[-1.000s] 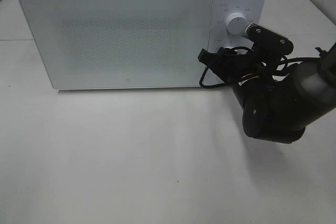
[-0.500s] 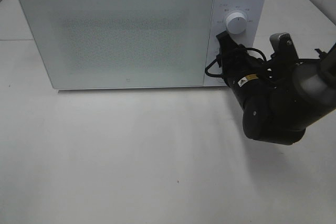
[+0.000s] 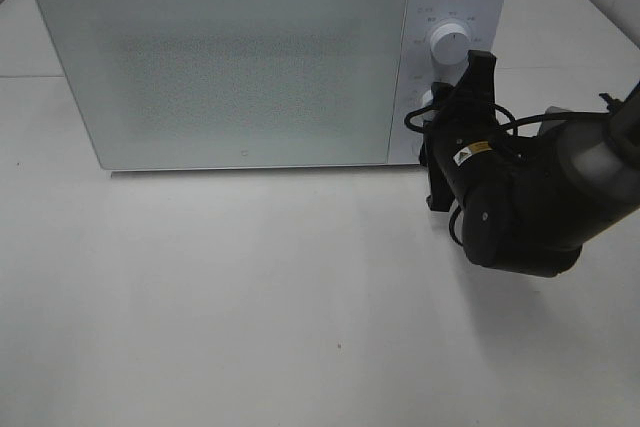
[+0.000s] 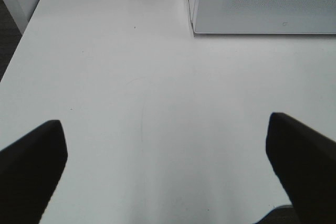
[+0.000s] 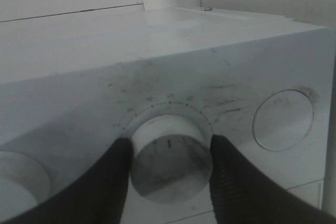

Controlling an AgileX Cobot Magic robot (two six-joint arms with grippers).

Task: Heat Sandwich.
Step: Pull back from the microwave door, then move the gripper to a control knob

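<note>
Overhead, the high camera shows a white microwave (image 3: 230, 57) filling the upper half of the frame on a pale table (image 3: 250, 297), its speckled door (image 3: 225, 62) closed. On the control panel at the upper right sits the upper knob (image 3: 450, 44), and just below it the lower knob (image 3: 428, 103) is partly covered by the right gripper (image 3: 440, 117), whose black arm reaches in from the right edge, cables looped around the wrist. In the left wrist view, the left gripper (image 4: 168, 177) hangs over bare table, its two dark fingers (image 4: 31, 171) at the lower corners of the frame, spread wide with nothing between them; a corner of the microwave shows at the upper right. In the right wrist view, the control panel fills the frame, and the right arm's fingers (image 5: 100, 187) press on both sides of the lower knob at centre, clamped on it; a small red mark shows on the knob's face, with dial ticks arched above. A round button (image 5: 283, 120) lies at the right. The sandwich shows in no view, so where it lies cannot be told.
</note>
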